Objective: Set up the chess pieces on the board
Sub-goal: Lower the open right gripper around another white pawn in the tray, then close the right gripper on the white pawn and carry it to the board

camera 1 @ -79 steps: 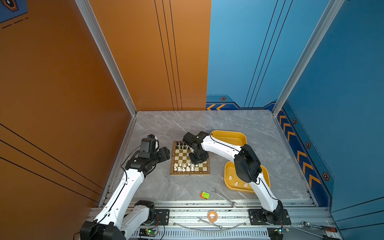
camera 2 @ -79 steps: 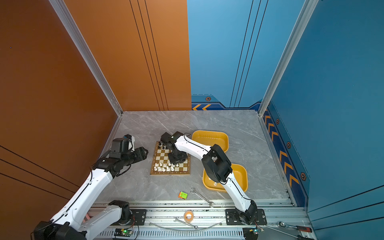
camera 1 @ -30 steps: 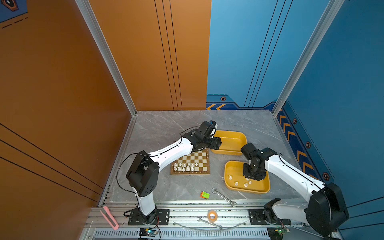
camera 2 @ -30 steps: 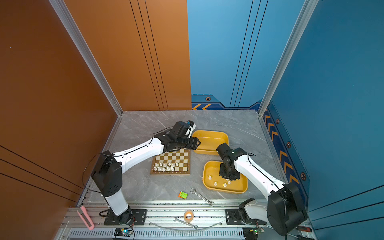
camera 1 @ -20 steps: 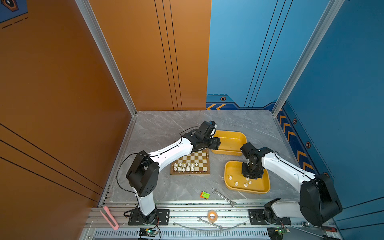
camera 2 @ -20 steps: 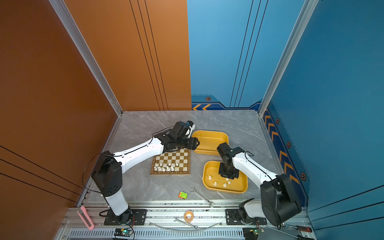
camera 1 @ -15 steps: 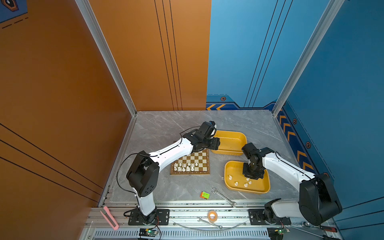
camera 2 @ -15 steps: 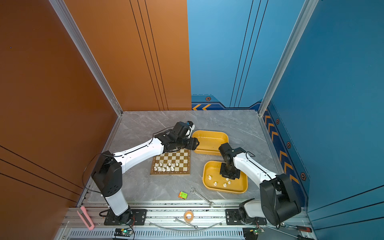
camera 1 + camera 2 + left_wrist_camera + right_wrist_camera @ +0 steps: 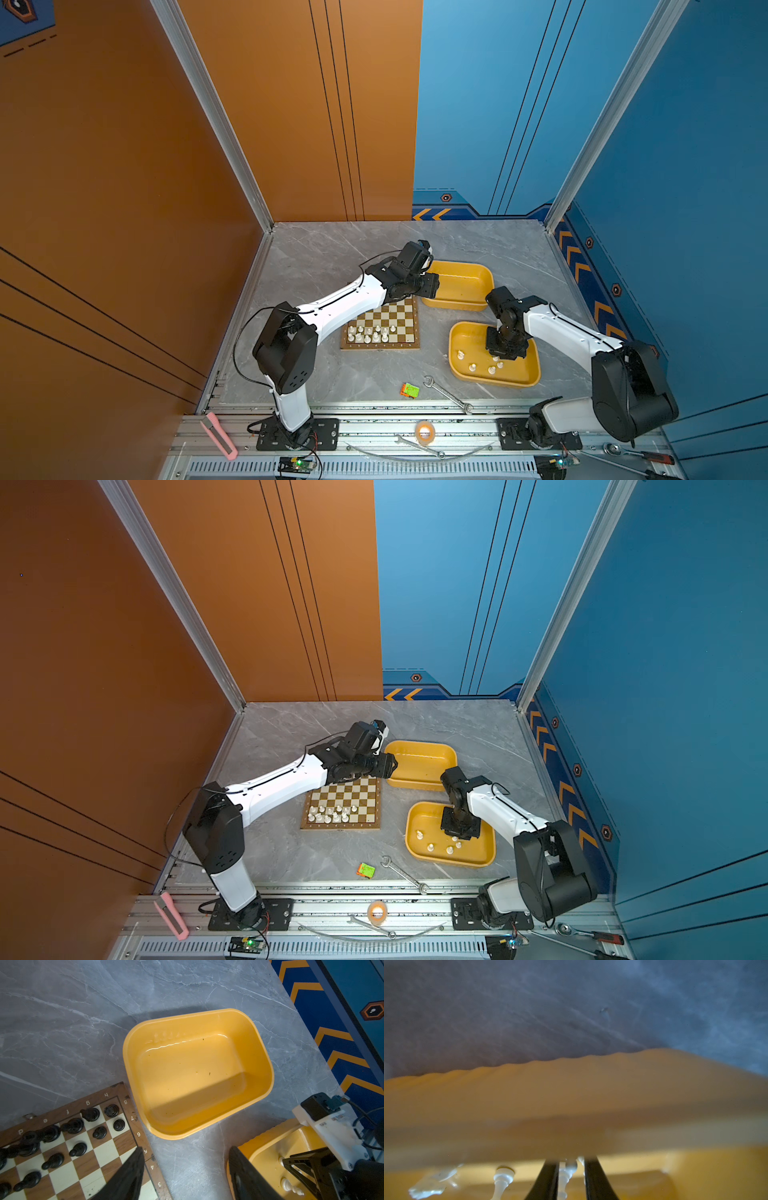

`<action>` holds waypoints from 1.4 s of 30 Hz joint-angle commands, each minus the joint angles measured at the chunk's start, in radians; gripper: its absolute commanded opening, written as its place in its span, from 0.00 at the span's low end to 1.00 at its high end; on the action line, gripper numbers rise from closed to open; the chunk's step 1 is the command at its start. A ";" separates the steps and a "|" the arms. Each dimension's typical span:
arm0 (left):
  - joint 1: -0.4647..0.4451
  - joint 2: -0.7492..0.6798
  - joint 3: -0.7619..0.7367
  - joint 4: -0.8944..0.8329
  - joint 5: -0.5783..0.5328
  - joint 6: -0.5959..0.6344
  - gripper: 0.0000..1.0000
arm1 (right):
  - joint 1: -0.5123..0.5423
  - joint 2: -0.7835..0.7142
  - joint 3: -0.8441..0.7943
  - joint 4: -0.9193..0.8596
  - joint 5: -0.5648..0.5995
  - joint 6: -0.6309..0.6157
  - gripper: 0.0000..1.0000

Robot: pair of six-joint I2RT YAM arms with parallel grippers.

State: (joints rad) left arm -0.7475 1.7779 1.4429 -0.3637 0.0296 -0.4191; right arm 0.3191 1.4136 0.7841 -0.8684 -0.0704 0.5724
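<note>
Though grey-marbled, tabletop [image 9: 324, 257] amid orange-and-blue walls [image 9: 291, 104]

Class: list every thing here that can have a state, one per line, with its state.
left gripper: jaws open, empty.
right gripper: jaws part open around a white piece inside the near tray.
far tray: empty.
near tray: holds loose white pieces.
board: flat, partly set.
black pieces: standing on the board.
placed white pieces: standing on the board.

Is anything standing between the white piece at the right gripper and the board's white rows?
Only the near tray's wall, which the white piece must be lifted over. Beyond it lies bare table to the board; the left gripper hangs at the board's far corner, off that route.
</note>
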 commanded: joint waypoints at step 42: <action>0.362 -0.752 -0.629 -0.123 -0.124 -0.088 0.69 | 0.399 0.603 1.000 -0.295 0.010 -0.069 0.09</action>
State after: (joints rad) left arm -0.4046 1.0649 0.8478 -0.4416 -0.0814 -0.4828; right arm 0.6781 1.9697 1.7275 -1.1118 -0.0521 0.5198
